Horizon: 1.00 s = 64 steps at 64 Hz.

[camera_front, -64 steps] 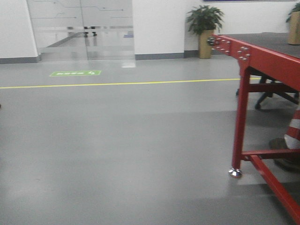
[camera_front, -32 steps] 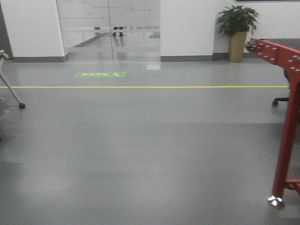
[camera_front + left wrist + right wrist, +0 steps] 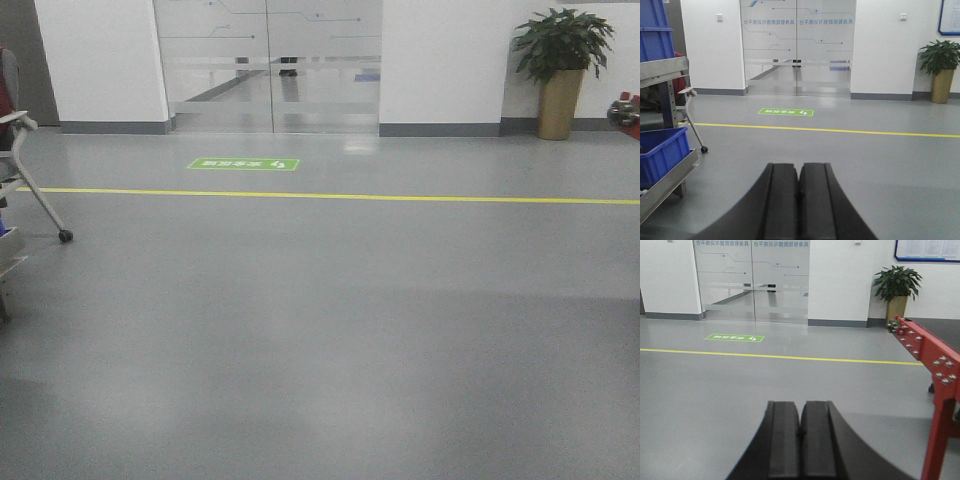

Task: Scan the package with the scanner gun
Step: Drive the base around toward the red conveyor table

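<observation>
Package and scanner gun out of view; left tool [image 3: 799,171] and right tool [image 3: 801,409] pressed together.

Glass doors [image 3: 270,65] stand in the far wall; the floor sign [image 3: 243,164] lies before them, the floor line [image 3: 400,198] nearer still. Potted plant [image 3: 562,70] — far right; wheeled chair [image 3: 30,170] — left edge.

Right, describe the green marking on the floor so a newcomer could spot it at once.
Start at the frosted glass double doors in the white back wall. Just before them, on the door side of the long yellow floor line, lies a flat green rectangular sticker with white print. Nothing else on the grey floor is green.
</observation>
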### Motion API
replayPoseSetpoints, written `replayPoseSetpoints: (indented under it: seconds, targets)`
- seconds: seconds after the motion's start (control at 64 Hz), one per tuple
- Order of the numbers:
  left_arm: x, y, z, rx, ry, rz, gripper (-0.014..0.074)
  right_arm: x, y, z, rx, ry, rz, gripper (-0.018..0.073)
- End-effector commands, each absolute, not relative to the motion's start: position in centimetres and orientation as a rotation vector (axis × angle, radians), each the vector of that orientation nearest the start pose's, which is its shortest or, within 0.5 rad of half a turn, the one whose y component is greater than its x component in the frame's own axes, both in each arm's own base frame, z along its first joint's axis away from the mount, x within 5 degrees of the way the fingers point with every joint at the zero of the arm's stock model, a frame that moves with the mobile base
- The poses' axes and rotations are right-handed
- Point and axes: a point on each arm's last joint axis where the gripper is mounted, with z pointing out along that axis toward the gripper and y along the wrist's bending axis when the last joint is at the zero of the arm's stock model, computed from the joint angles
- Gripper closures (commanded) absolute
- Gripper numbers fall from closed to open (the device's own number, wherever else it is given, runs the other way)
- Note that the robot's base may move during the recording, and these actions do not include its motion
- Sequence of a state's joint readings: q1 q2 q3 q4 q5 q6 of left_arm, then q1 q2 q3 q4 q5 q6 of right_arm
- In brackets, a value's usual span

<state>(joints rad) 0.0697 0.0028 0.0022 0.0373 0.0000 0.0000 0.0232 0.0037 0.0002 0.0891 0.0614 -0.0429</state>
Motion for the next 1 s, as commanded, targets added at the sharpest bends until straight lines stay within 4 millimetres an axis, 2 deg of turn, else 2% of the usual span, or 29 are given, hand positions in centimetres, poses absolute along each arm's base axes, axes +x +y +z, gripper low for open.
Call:
replayPoseSetpoints:
  seconds: [0.0,0.984]
  targets:
    - [5.59,0.35,21.48,-0.022,1.466,0.077,0.0707,5.64,0.15,20.92,0.011,1.528,0.051,0.0713]
    - [5.59,0.35,21.48,-0.022,1.466,0.077,0.0707,5.64,0.15,20.92,0.011,1.528,0.051,0.0713]
